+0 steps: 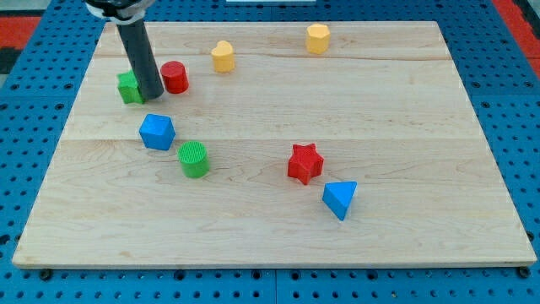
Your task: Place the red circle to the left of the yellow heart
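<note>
The red circle (175,77) stands near the board's top left. The yellow heart (223,57) is to its right and a little higher, a short gap away. My tip (152,96) rests on the board just left of the red circle, between it and a green block (130,87). The dark rod rises from the tip toward the view's top left and hides part of the green block.
A yellow hexagon (317,39) sits at the top, right of centre. A blue block (157,132) and a green cylinder (193,159) lie below my tip. A red star (305,163) and a blue triangle (339,199) lie lower right. The wooden board (405,118) lies on a blue pegboard.
</note>
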Action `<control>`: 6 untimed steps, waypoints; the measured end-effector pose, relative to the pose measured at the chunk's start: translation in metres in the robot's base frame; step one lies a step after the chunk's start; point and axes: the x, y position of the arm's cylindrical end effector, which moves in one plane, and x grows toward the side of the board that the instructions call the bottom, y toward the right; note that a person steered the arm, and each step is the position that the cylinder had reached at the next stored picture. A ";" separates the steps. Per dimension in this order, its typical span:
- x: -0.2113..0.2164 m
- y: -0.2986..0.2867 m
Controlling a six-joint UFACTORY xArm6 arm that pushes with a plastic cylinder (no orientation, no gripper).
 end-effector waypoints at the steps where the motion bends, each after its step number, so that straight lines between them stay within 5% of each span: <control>1: 0.003 -0.007; 3: 0.000 0.039; 6: -0.041 0.031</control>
